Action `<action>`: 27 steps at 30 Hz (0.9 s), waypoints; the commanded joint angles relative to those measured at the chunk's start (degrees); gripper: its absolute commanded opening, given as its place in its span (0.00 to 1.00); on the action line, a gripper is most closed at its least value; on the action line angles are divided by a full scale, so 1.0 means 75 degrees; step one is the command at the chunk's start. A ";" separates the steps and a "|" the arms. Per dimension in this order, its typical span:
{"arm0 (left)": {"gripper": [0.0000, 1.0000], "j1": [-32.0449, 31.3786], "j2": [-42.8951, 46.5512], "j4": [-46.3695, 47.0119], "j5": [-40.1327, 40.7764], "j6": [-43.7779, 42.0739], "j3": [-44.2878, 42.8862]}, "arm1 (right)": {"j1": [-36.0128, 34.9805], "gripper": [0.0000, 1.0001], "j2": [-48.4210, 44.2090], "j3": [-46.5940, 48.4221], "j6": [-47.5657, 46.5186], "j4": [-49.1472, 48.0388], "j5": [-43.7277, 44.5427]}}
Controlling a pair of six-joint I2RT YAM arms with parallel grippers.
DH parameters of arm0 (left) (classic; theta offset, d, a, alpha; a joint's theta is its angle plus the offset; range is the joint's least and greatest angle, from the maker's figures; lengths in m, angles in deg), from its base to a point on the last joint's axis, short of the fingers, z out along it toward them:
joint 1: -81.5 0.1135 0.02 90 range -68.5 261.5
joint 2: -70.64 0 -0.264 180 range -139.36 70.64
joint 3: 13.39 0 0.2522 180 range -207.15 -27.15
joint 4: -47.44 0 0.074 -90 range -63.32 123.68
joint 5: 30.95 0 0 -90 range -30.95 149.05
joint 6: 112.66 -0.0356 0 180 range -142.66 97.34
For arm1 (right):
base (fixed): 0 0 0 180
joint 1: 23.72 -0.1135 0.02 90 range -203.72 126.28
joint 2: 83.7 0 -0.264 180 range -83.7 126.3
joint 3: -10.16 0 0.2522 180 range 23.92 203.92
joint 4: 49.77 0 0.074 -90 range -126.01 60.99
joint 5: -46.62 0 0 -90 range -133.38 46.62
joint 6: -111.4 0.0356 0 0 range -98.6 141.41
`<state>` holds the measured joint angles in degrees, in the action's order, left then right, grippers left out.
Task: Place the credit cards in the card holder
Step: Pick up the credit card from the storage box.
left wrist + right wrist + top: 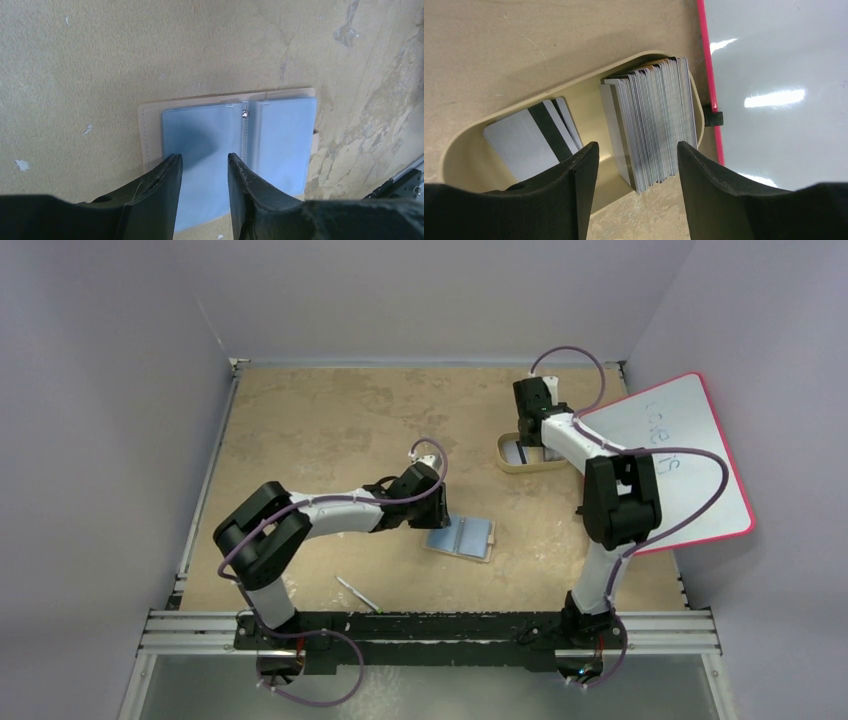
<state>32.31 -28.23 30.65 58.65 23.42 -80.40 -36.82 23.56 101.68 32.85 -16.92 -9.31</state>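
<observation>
The card holder (461, 537) lies open on the table, tan edge and blue-grey pockets up; it fills the middle of the left wrist view (280, 140). My left gripper (204, 159) is open and empty just above its left pocket. The credit cards (659, 120) stand on edge as a thick stack in the beige oval tray (464, 150), with a few more cards (526, 142) lying flat at the tray's left end, dark stripes showing. My right gripper (638, 146) is open and empty above the stack, its fingers either side of it. In the top view the tray (507, 462) sits beside the right wrist.
A pink-edged whiteboard (680, 455) lies at the right, its edge right next to the tray (710, 75). A thin pen-like stick (356, 593) lies near the front edge. The table's metal rail (430, 625) runs along the front.
</observation>
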 commanded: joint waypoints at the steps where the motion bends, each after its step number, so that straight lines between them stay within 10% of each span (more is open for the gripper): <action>1: 0.38 0.0031 -0.0079 -0.0281 0.0572 0.0066 -0.0109 | -0.0015 0.61 0.0110 0.0238 -0.0145 0.0194 0.0443; 27: 0.36 0.0045 0.3020 -0.1141 0.1985 0.1250 0.1446 | 0.0098 0.20 -0.0395 0.0213 -0.0258 0.0223 0.0434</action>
<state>32.36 -11.18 24.62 70.40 33.74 -66.33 -36.71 24.59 101.81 31.43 -15.28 -7.15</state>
